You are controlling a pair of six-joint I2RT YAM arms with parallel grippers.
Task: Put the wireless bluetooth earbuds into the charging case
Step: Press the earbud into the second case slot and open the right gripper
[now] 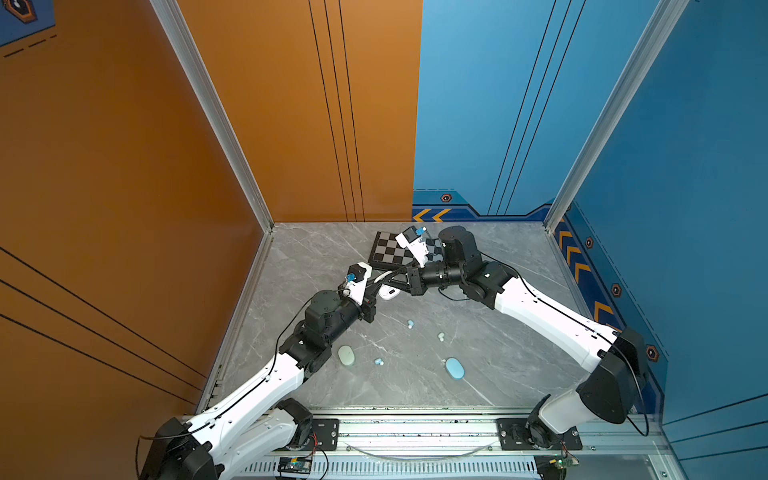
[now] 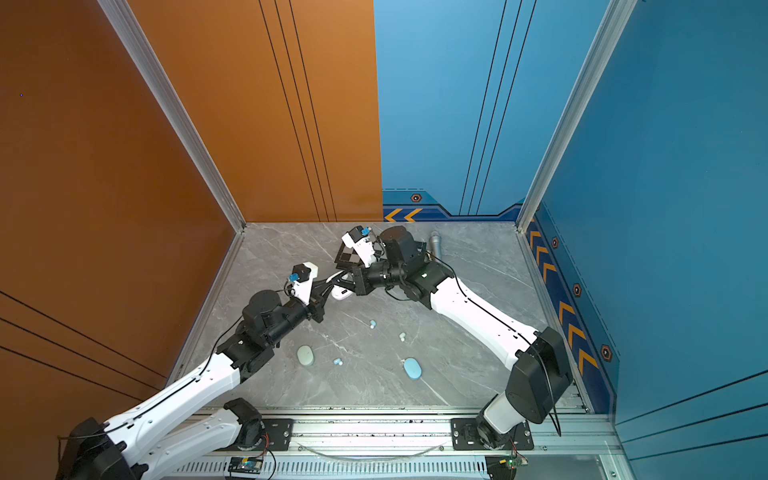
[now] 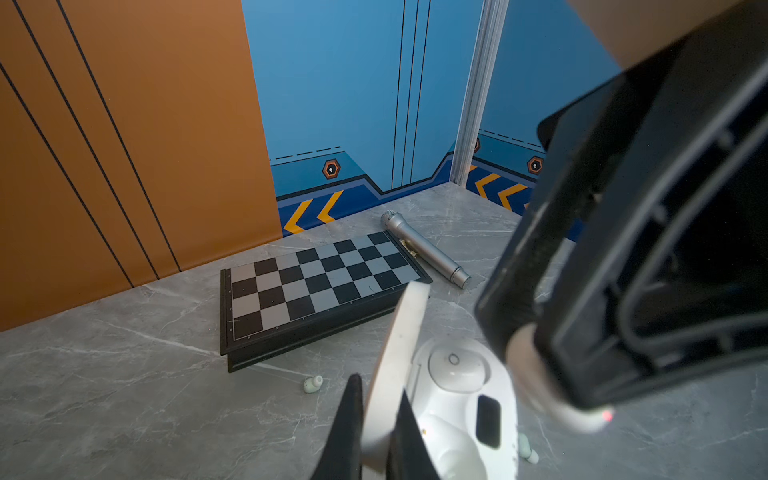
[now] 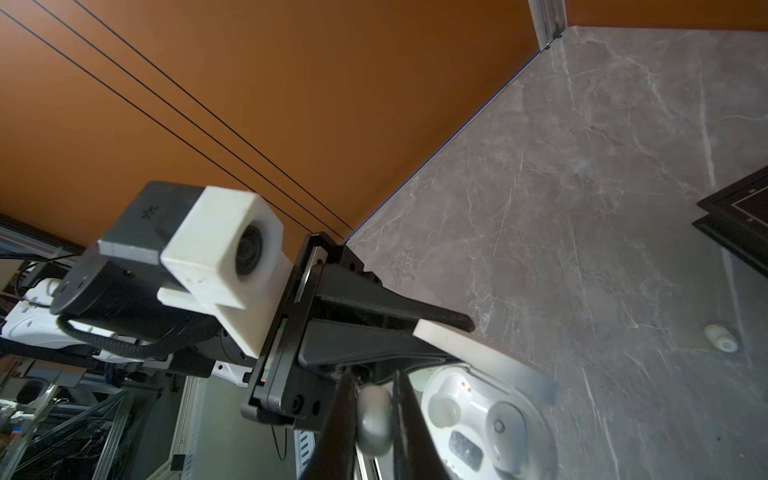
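The white charging case (image 3: 457, 399) is held open above the grey table, seen in both top views (image 1: 390, 292) (image 2: 341, 293). My left gripper (image 3: 380, 415) is shut on its raised lid (image 3: 395, 353). One white earbud (image 3: 455, 365) sits in a socket. My right gripper (image 4: 374, 415) is shut on another white earbud (image 4: 374, 419), held just beside the case (image 4: 486, 419). Loose earbuds lie on the table: light blue ones (image 1: 410, 323) (image 1: 378, 362) and mint ones (image 1: 441, 336) (image 3: 312, 384) (image 3: 528, 451).
A closed mint case (image 1: 346, 355) and a closed light blue case (image 1: 454, 368) lie toward the front. A folded chessboard (image 3: 316, 286) and a silver microphone (image 3: 424, 249) lie at the back. Walls enclose the table on three sides.
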